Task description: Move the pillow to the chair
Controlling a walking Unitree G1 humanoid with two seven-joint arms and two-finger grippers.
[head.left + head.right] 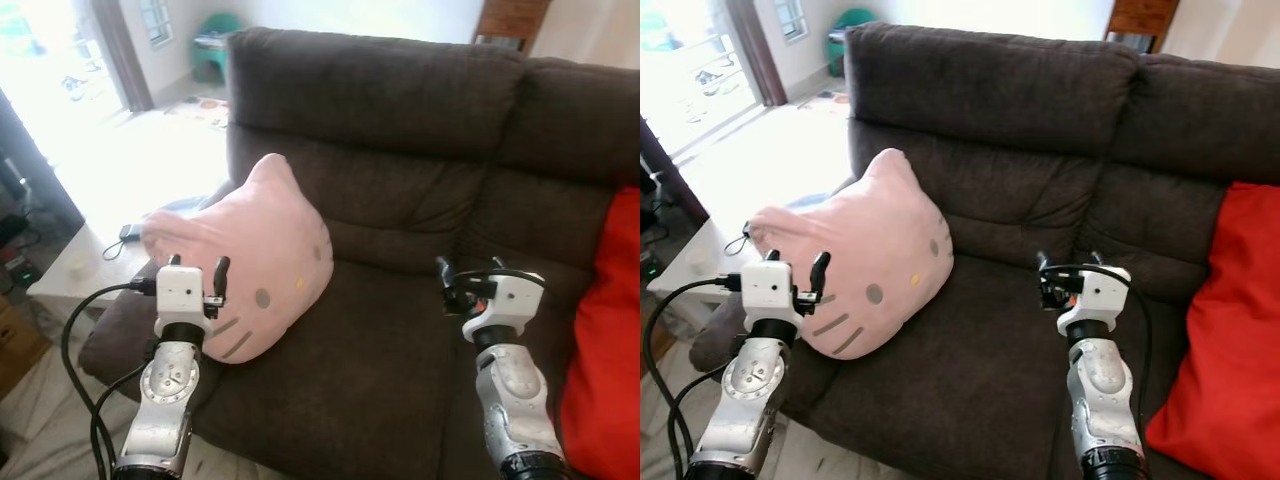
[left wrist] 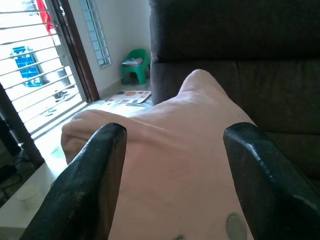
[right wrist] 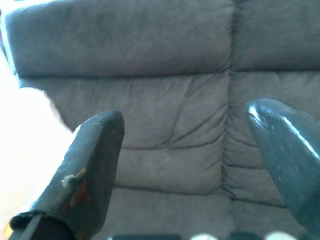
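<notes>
A pink cat-face pillow (image 1: 255, 265) leans on the left end of a dark brown sofa (image 1: 400, 130), over its armrest. My left gripper (image 1: 198, 268) is open right in front of the pillow's lower left part, its fingers (image 2: 95, 175) spread either side of the pink fabric (image 2: 175, 155). My right gripper (image 1: 468, 267) is open over the middle seat cushion, well to the right of the pillow, with only sofa backrest (image 3: 175, 100) between its fingers (image 3: 90, 165).
A red cushion (image 1: 605, 340) lies at the sofa's right end. A low white side table (image 1: 75, 265) with a small dark item stands left of the armrest. Beyond are a bright doorway with bars (image 2: 35, 65) and a small green chair (image 2: 136, 67).
</notes>
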